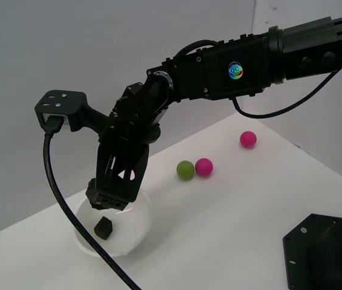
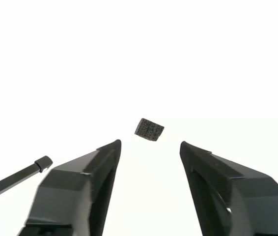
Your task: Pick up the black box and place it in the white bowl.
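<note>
Arm (image 1: 243, 63): matte black, boxy segments with visible screw heads. One round multicoloured sticker (image 1: 235, 70) on the forearm housing. Black cable (image 1: 59, 193) plugs into the black wrist camera mount (image 1: 62, 109); gripper (image 1: 107, 202) black, with cut-out fingers.

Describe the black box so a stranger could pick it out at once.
Find the white bowl near the table's edge at the exterior view's left, under the open gripper. The black box sits inside it, clear of the fingers. It is the only small dark cube; the other small things are a green ball and two pink balls.

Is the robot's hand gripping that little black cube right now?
No, the hand is open, and the black cube lies apart from its fingers inside the white bowl.
</note>
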`<move>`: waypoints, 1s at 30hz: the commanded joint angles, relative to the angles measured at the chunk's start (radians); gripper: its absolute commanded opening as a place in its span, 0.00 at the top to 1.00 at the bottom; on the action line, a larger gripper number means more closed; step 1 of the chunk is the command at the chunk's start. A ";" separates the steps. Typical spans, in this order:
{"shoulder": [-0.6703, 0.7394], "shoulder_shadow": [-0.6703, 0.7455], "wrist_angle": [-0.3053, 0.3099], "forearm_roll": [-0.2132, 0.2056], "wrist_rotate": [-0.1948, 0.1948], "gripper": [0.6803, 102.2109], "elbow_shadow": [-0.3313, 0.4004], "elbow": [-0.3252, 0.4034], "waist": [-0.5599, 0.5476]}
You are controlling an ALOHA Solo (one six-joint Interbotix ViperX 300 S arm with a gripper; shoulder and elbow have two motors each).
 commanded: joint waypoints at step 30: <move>0.462 0.468 0.043 -0.012 0.008 0.56 0.190 0.196 0.359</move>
